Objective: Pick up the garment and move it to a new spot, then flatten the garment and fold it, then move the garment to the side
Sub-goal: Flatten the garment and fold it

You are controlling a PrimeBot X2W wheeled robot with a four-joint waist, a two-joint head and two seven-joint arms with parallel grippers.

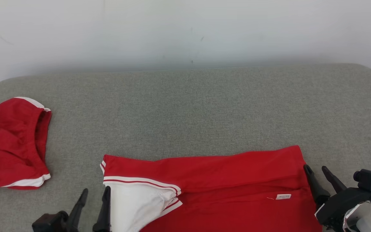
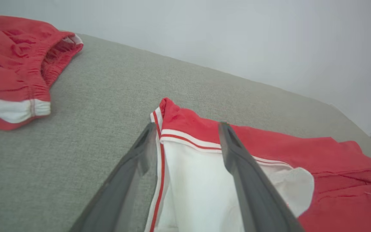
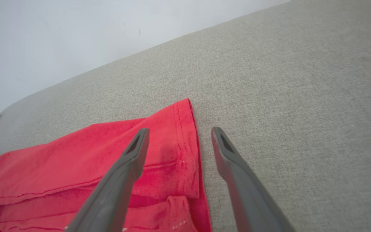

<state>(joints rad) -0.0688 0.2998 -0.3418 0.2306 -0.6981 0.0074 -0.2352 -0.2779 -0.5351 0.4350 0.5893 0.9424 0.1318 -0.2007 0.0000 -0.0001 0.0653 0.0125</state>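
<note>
1. The left gripper (image 1: 96, 190) has its jaws wide and holds nothing. In the left wrist view its two dark fingers (image 2: 237, 161) straddle the striped edge of the garment's white panel, one over cloth and one over bare bench.
2. The right gripper (image 1: 315, 168) is also spread wide and empty. Its wrist view shows one finger above the stitched red hem and the other above the bench just beside it.
3. Both arms reach in low from the near edge, with fingers pointing away from the robot and tilted down towards the cloth. The tips do not touch the cloth.
4. The red jersey garment with white panel and red-and-white striped trim (image 1: 230, 180) lies spread across the near middle of the grey woven-fabric bench (image 1: 188, 112), between the two grippers. A long band along its far side appears doubled over, and a small white label (image 1: 283, 196) shows near the right end.
5. Judged from this, the folding step is in hand, with one fold laid. The next move probably calls for a fresh pinch at the right end, taken level so the layers stay aligned.
6. A second crumpled red garment with white bands (image 1: 14, 145) sits well apart at the far left.
</note>
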